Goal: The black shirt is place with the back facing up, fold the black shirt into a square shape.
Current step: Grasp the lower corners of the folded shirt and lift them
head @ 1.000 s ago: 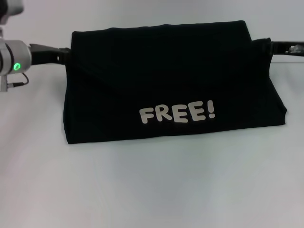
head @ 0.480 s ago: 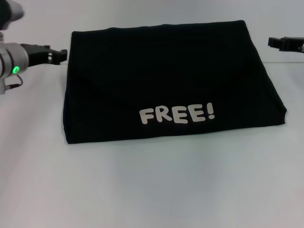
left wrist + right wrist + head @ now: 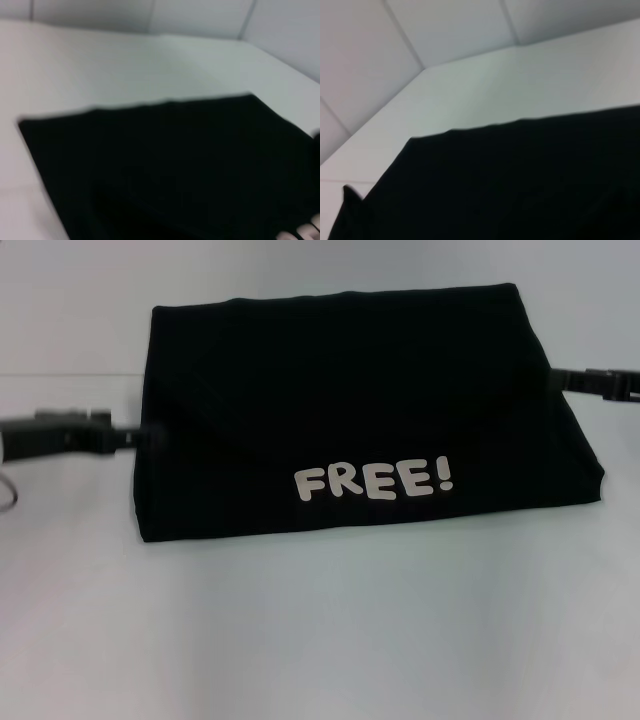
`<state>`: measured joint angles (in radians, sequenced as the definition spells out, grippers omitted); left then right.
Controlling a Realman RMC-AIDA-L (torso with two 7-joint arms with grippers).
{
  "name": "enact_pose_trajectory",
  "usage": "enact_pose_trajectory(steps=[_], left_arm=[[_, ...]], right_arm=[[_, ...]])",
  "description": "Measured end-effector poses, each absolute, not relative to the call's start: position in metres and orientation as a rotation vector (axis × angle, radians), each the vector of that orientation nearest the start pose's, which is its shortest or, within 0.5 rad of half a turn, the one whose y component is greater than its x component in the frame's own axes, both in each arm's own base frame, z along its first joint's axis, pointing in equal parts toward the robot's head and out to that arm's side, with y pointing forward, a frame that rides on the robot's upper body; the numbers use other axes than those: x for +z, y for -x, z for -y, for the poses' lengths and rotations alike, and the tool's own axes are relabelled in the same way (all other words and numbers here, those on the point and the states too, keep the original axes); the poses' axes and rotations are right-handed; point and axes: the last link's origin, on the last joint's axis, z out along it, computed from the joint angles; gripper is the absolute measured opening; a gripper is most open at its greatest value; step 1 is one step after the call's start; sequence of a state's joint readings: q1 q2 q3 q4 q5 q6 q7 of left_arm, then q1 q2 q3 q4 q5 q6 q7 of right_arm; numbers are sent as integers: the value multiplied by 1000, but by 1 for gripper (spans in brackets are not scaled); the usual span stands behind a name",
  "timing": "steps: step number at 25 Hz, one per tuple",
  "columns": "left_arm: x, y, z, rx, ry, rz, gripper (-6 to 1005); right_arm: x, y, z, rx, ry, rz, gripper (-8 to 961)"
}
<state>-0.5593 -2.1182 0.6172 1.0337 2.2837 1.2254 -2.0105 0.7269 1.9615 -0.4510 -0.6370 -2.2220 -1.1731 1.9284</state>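
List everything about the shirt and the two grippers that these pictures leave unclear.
- Left gripper, head view: motion-blurred at the black shirt's left edge; open or shut, and any contact, unreadable.
- Right gripper, head view: dark against the shirt's right edge, arm cut by the frame; state unreadable.
- Both wrist views: blurred, neither arm's own jaws shown.
- Shirt's folded-under layers: hidden.

A plain white surface (image 3: 320,640) carries the black shirt (image 3: 350,400), which lies folded into a wide block across the far middle, its white "FREE!" lettering (image 3: 372,480) facing up near the front edge, with bare surface showing on every side.
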Motion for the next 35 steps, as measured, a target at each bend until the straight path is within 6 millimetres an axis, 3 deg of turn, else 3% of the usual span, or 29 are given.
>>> enact_pose_trajectory(steps=[5, 15, 35], left_arm=[[60, 294, -363, -379, 2216, 1181, 952], [33, 313, -357, -438, 2157, 1560, 951], [18, 316, -368, -398, 2156, 1523, 950]], right_arm=[[81, -287, -420, 565, 2161, -1194, 777], [82, -288, -421, 556, 2151, -1191, 778], [86, -290, -424, 539, 2134, -1185, 778]])
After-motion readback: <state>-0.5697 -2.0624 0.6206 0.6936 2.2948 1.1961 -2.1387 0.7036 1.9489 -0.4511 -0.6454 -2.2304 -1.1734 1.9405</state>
